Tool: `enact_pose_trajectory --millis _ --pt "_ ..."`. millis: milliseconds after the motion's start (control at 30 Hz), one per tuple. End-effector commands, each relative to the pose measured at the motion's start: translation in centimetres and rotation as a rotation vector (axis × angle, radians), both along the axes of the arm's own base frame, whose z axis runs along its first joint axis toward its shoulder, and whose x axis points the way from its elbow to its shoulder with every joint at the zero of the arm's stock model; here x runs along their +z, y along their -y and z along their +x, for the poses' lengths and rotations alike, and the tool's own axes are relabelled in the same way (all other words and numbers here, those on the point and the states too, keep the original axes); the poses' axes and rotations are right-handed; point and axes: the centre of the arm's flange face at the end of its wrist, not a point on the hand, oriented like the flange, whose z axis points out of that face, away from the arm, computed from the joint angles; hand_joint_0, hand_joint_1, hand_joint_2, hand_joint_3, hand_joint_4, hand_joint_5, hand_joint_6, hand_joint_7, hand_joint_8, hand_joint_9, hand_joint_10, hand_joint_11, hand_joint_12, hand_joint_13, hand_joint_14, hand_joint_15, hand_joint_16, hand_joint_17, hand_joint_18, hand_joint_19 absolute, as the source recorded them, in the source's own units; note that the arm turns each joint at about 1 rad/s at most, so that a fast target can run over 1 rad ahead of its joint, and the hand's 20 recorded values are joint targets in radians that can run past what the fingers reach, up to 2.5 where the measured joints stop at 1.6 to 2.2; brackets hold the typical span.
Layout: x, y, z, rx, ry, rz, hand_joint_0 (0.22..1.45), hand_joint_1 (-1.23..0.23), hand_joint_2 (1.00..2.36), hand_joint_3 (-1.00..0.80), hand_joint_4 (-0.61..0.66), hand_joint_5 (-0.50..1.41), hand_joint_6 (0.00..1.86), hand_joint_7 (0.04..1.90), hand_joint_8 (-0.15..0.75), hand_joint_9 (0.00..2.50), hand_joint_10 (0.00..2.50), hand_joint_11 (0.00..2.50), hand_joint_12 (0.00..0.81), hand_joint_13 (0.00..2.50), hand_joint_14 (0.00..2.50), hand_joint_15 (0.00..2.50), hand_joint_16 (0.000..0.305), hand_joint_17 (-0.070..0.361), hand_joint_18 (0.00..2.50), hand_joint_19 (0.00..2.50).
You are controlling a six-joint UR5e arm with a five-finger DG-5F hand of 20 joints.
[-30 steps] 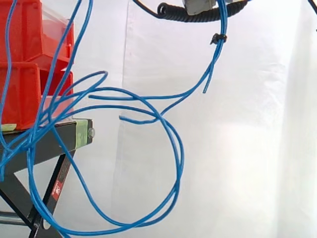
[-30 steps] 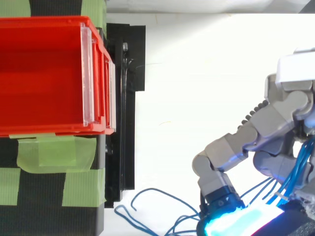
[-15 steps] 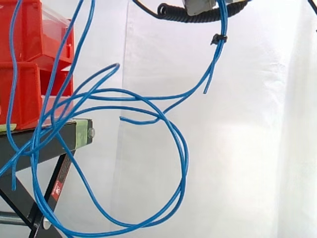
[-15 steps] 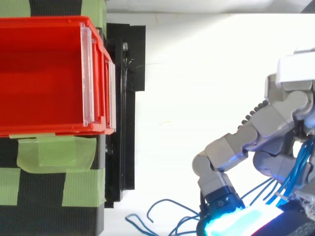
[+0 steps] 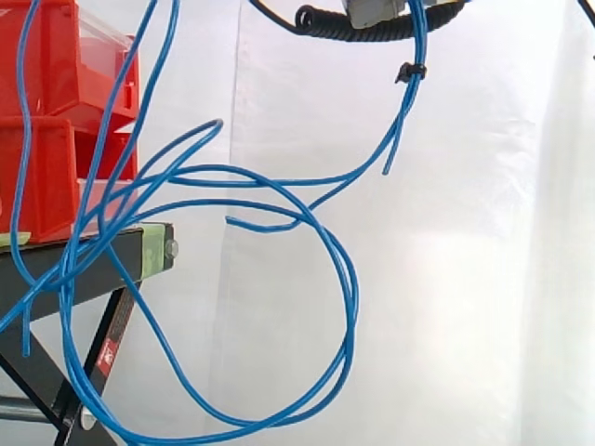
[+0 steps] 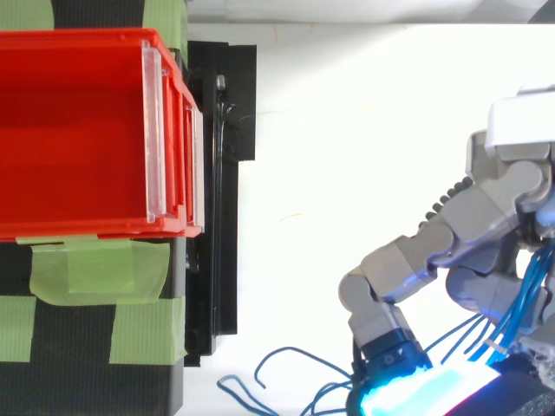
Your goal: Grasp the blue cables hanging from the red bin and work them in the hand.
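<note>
Reading the top view, I find the hand (image 6: 486,217) well clear of the red bin (image 6: 78,130), off its open front, with the blue cables (image 5: 351,311) passing beneath the hand. One pad (image 6: 416,386) glows cyan at the side of the hand nearest the bin. In the side view the strands drop from beside the arm as a bundle cinched by a black cable tie (image 5: 409,71). They then sweep back toward the bin in one wide loop that hangs below bin level. Several strands cross the bin's front and the black stand (image 5: 84,269) beneath the bin.

I judge the cables light, springy and smooth-jacketed: they hold their curve rather than hang limp, so they are likely to slide or spring out of a loose grasp. I rate the section at the tie, on the side away from the bin, as the best hold, since the strands lie together there. Free ends nearer the bin may snag the stand.
</note>
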Motion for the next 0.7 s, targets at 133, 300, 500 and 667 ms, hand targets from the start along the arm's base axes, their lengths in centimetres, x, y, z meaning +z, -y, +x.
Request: enact_pose_trajectory --millis 133,300,500,667 --pt "0.04 0.01 -0.04 0.0 0.0 -0.001 0.9 -0.71 1.02 -0.5 0.24 0.72 0.01 1.65 0.51 1.91 2.5 2.5 0.704 2.07 2.5 2.08 0.209 0.157 2.42 0.76" --pt "0.05 0.01 -0.02 0.0 0.001 0.0 0.9 -0.71 1.02 -0.5 0.24 0.72 0.01 1.65 0.51 1.91 2.5 2.5 0.704 2.07 2.5 2.08 0.209 0.157 2.42 0.76" --pt "0.05 0.01 -0.02 0.0 0.001 0.0 0.9 -0.71 1.02 -0.5 0.25 0.72 0.01 1.65 0.51 1.91 2.5 2.5 0.704 2.07 2.5 2.08 0.209 0.157 2.42 0.76" --pt "-0.04 0.0 0.02 -0.001 0.0 0.001 0.9 -0.71 1.02 -0.5 0.25 0.72 0.03 1.65 0.51 1.91 2.5 2.5 0.704 2.07 2.5 2.08 0.209 0.157 2.42 0.76"
